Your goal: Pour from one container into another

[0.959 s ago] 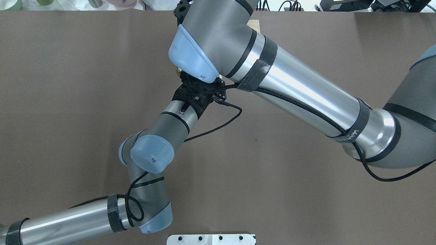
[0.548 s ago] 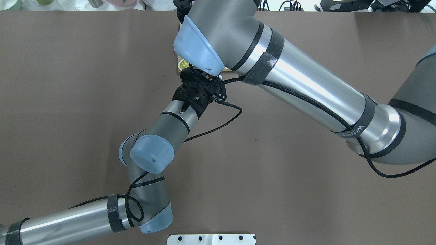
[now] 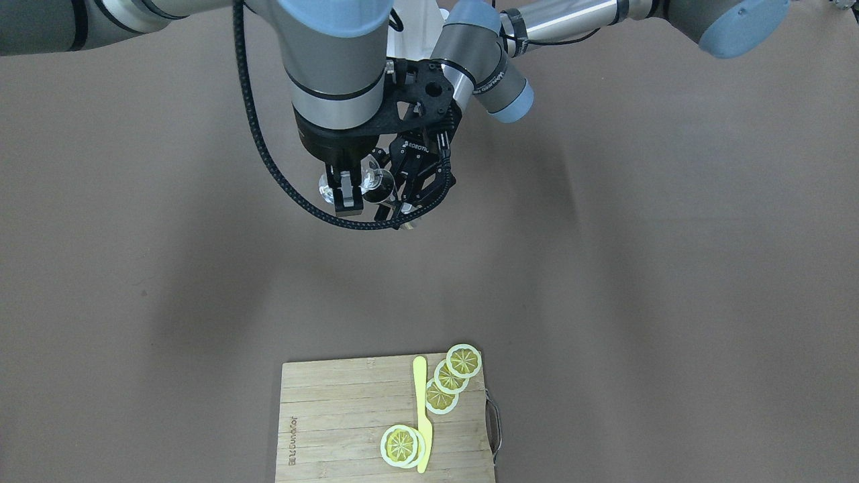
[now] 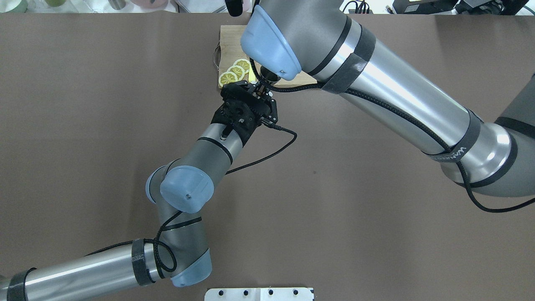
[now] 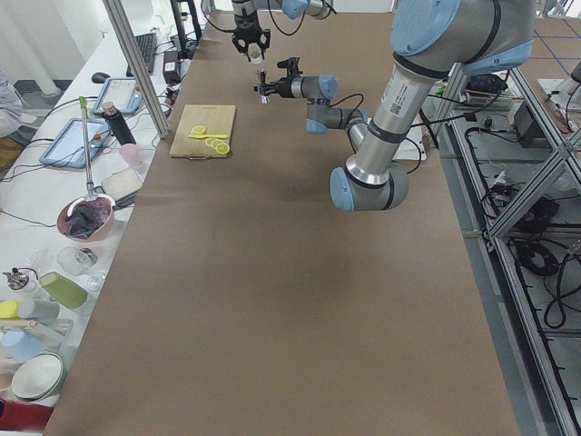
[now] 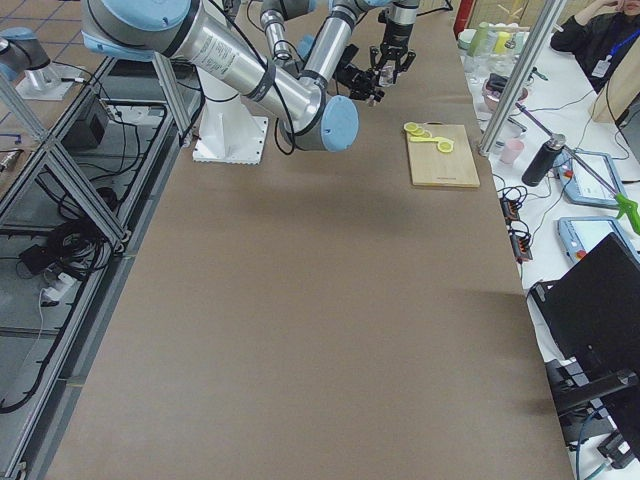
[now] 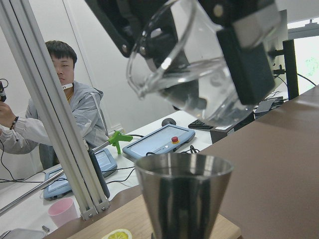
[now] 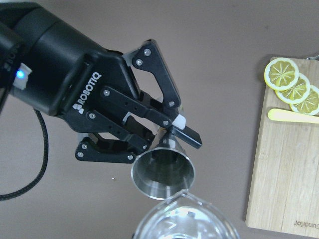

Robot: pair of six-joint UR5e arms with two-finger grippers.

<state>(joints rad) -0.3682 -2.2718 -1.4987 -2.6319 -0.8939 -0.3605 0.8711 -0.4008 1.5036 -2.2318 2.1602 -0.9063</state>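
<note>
Two tools are meeting over the brown bench [image 4: 83, 125], both held off its surface; the left tool [image 8: 162, 142] is clenching the narrow waist of a steel jigger [image 8: 163, 172], its fingers [image 8: 187, 137] pinching from either side, and the jigger is standing upright with its wide cone opening upward; the right tool [image 3: 347, 198] is pointing down and gripping a clear glass [image 7: 189, 74] by its sides; the glass is tilting, its pouring lip hanging just above the jigger's rim and, in the left wrist view, not touching it; something clear seems to be lying in the low part of the glass, though I cannot tell for sure; well apart from the tools, at the bench's far side from the robot, a wooden board [image 3: 335, 416] is lying flat; three overlapping lemon slices [image 3: 449, 377] are sitting by one corner of it, two more [image 3: 401, 445] nearer the other end, and a yellow knife [image 3: 421, 416] is lying between the groups; a seated person [image 7: 65, 99] is showing beyond the bench in the left wrist view
</note>
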